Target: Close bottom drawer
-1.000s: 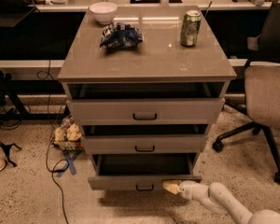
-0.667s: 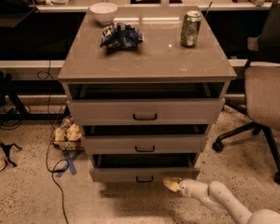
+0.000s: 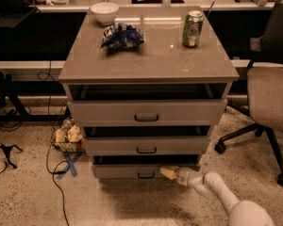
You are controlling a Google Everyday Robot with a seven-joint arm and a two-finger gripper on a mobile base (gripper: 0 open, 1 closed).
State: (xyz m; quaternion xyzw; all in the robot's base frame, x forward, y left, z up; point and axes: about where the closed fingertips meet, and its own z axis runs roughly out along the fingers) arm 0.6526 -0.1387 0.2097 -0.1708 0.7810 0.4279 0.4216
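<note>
The grey-beige cabinet (image 3: 146, 60) has three drawers. The bottom drawer (image 3: 127, 171) is the lowest, a flat front with a small black bar handle (image 3: 146, 175). It stands out only slightly, with a narrow dark gap above its front. My gripper (image 3: 168, 173) is at the end of my white arm (image 3: 212, 187), which comes in from the lower right. Its tan tip touches the drawer front just right of the handle. The middle drawer (image 3: 146, 146) and top drawer (image 3: 146, 112) stand out a little too.
On the cabinet top are a white bowl (image 3: 104, 12), a blue snack bag (image 3: 121, 36) and a green can (image 3: 192, 28). An office chair (image 3: 269, 98) stands at the right. A snack bag (image 3: 68, 136), black cable and blue tape cross (image 3: 68, 165) lie on the floor at the left.
The bottom drawer has slid in toward the cabinet; its tray no longer shows. My gripper has moved in with it, staying against the front.
</note>
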